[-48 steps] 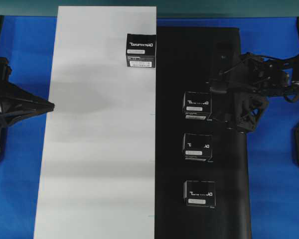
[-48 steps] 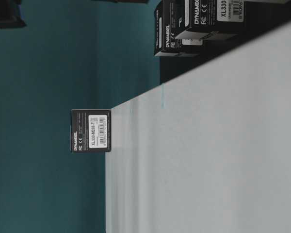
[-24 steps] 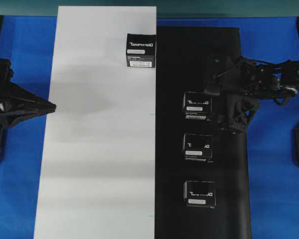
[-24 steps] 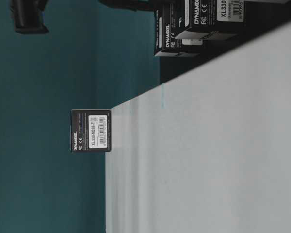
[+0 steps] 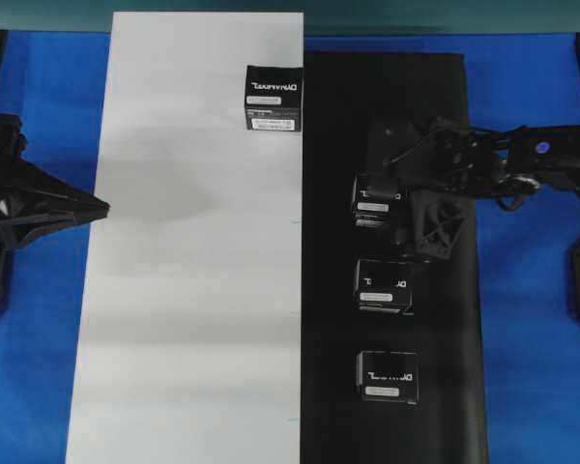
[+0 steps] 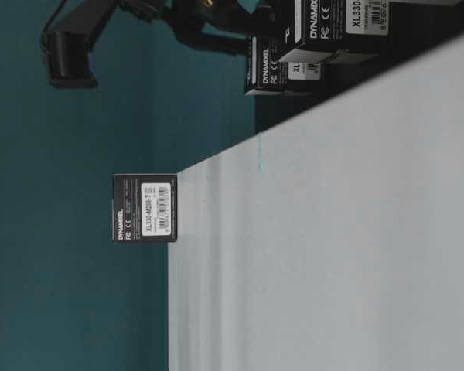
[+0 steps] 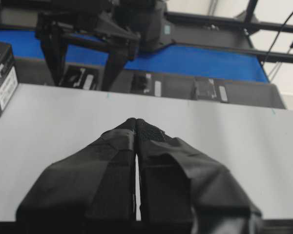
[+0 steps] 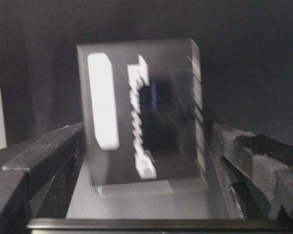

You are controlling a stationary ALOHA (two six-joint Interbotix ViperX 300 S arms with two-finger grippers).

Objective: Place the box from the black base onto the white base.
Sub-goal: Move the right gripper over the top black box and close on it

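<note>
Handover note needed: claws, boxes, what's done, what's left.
Right claw: open, fingers either side of the farthest small black cardboard box in the row on the long matte black board; not shut on it yet.
Left claw: shut, empty, at the left edge of the long smooth white board.
Done: one identical box stands on the white board's far end, near the seam.
Left: three boxes on the black board, the straddled one, the middle box and the nearest box. Next is probably close, lift, carry across to white.
</note>
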